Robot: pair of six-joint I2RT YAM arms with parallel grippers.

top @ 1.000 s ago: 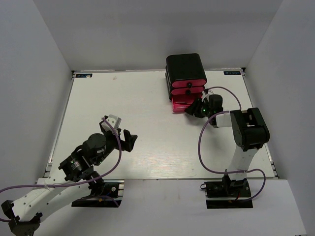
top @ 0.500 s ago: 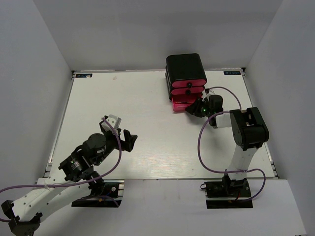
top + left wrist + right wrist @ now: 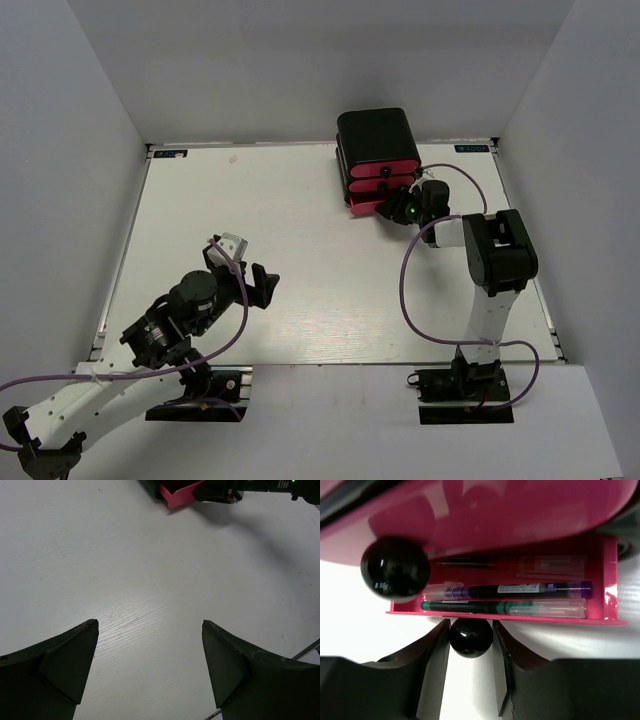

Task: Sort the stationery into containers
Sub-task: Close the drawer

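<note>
The glossy black cabinet (image 3: 377,135) stands at the back of the table with three pink drawers (image 3: 382,172). The bottom drawer (image 3: 520,618) is partly open. In it lie a green pen (image 3: 470,607), a dark pen with a purple end (image 3: 520,589) and a red pen (image 3: 510,564). My right gripper (image 3: 392,208) is shut on the bottom drawer's black knob (image 3: 471,636), a finger on each side. A second knob (image 3: 395,567) shows above it. My left gripper (image 3: 262,285) is open and empty over bare table (image 3: 150,645). No other stationery shows.
White walls enclose the table on the left, back and right. The right arm's purple cable (image 3: 410,300) loops over the right half of the table. The pink drawer (image 3: 177,496) and the right gripper show at the top of the left wrist view.
My right gripper has moved toward the cabinet with the knob in it, and the bottom drawer now sticks out less. The left arm has not moved.
</note>
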